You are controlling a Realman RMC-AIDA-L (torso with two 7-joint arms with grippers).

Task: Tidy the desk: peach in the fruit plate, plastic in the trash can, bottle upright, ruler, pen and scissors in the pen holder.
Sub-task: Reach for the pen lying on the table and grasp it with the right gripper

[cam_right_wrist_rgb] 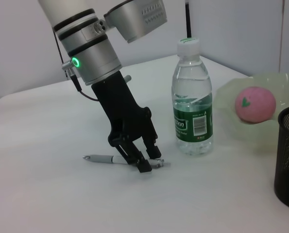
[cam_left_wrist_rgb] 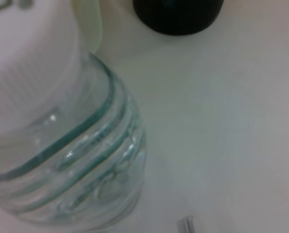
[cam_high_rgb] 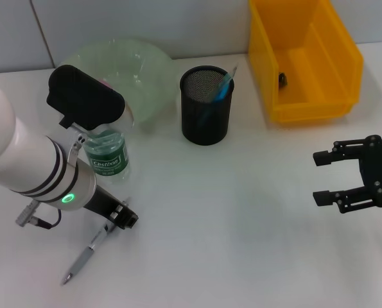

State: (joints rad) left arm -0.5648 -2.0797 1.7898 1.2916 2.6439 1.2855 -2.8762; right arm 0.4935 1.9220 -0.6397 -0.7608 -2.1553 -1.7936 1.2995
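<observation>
We see the left claw (cam_right_wrist_rgb: 146, 162) down at the counter (cam_high_rgb: 242, 205), fingers partly open around the end of the pen (cam_right_wrist_rgb: 103, 158), which lies flat. The bottle (cam_right_wrist_rgb: 192, 99) stands upright just beside it. The peach (cam_right_wrist_rgb: 255, 104) sits in the fruit plate (cam_right_wrist_rgb: 231, 92). The right claw (cam_high_rgb: 327, 178) hovers open, well apart, near the yellow bin (cam_high_rgb: 306, 58).

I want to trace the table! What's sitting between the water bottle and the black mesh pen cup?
The fruit plate is partly between the water bottle and the pen holder, shown in the head view.
</observation>
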